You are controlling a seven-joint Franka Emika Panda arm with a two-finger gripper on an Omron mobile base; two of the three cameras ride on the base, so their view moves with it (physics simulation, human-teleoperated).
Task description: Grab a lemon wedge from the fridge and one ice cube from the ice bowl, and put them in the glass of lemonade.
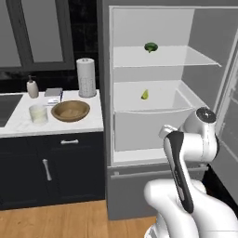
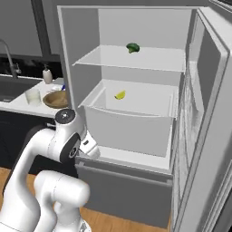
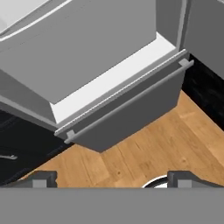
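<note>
On the bench [image 1: 88,124] left of the fridge [image 1: 104,139], the glass [image 1: 38,114] is seen farthest out, with the ice bowl [image 1: 70,110] just beside it on the fridge side. Inside the open fridge, a broccoli floret [image 1: 150,47] lies on the upper shelf, and the wedge [image 1: 145,95] lies on the shelf below, above the drawer. The claw [image 3: 111,178] is held high, back from the fridge and well above its bottom drawer, pointed down at the wooden floor; its tips are spread wide and nothing is gripped.

Several failures can be foreseen. The arm must mainly be reached forward to the wedge's shelf, so the drawer front or shelf lip could be struck if the claw goes in too low. The wedge is tiny and pointed, so it could be pushed toward the back wall or squeezed out if the tips are closed off-centre. The floret could be taken by mistake if the wrong shelf is entered.
</note>
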